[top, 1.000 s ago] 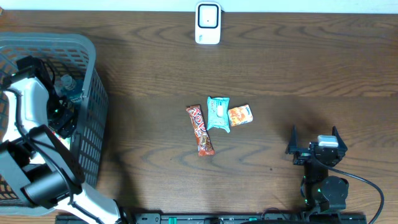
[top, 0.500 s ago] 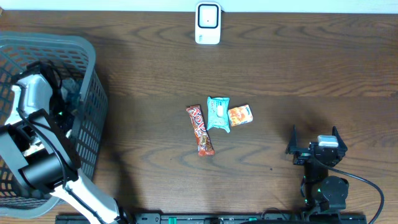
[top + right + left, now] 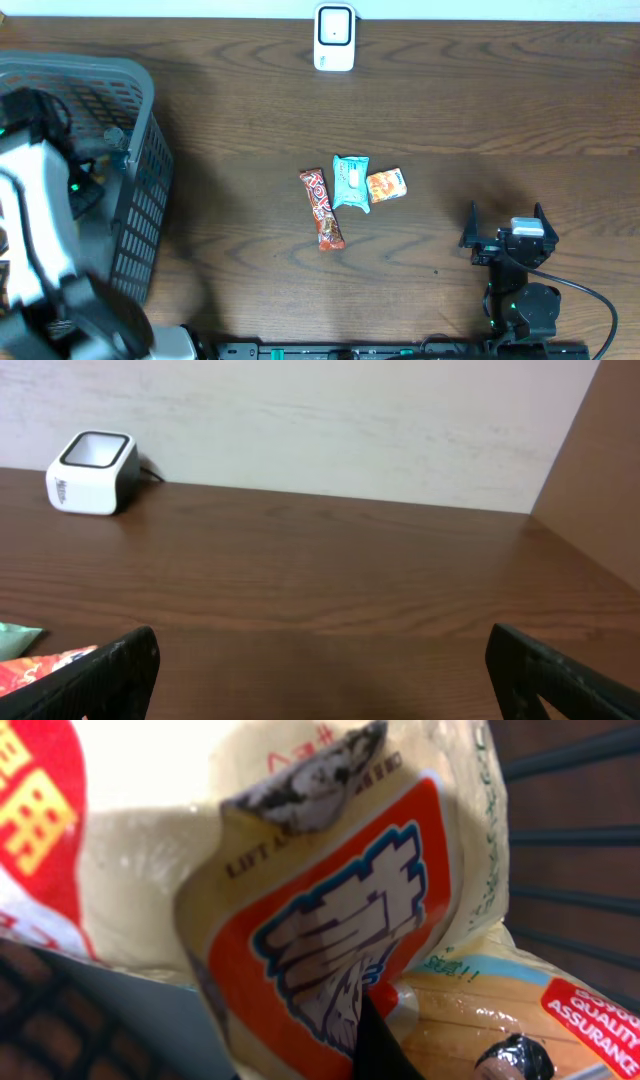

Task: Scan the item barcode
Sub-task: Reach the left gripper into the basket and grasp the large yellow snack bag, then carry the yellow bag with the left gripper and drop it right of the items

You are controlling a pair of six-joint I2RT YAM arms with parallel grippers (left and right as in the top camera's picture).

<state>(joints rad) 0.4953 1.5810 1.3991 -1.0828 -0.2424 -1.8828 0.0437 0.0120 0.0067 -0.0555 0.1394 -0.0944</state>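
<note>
My left gripper (image 3: 384, 1038) is inside the grey basket (image 3: 140, 190), and its jaws are clenched on a fold of a cream and orange packet (image 3: 330, 920), which fills the wrist view. My right gripper (image 3: 320, 640) rests low over the table (image 3: 480, 120), its jaws released and wide. The white scanner (image 3: 334, 37) stands at the far edge, well apart from the basket

Overhead stares straight down; right wrist sits low, facing the white box scanner (image 3: 91, 472) both share; left wrist's jammed against a cream-and-orange snack bag (image 3: 330, 920).
</note>
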